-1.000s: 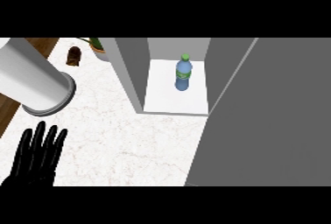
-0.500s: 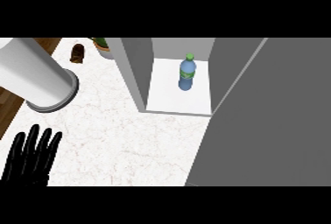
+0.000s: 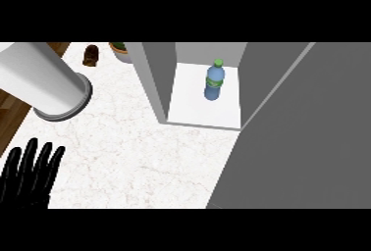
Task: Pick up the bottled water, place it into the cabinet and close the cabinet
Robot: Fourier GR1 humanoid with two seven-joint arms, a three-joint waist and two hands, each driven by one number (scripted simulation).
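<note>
Left robot hand [image 3: 29, 177] is showing in the head view's lower corner, well to the left of the cabinet [image 3: 156, 81]. Its fingers are straight, spread apart and pointing up, gripping nothing. It is resting over the marbled surface [image 3: 145, 157], likely because it has no part in the step at hand. The right robot hand is not showing anywhere, so I cannot tell what it is doing.

The bottled water [image 3: 214, 81] is standing upright inside the cabinet, on its white floor toward the back and touching neither side wall. By the look of it the placing is done, so nothing needs to be holding it. The cabinet door [image 3: 304, 137] is hanging wide open at the cabinet's right as a broad grey panel, so the closing is not yet done.

Left of the cabinet a pale cylinder [image 3: 39, 81] is leaning across the surface. Beyond it, near the cabinet's back left corner, a small brown object [image 3: 91, 55] is sitting.
</note>
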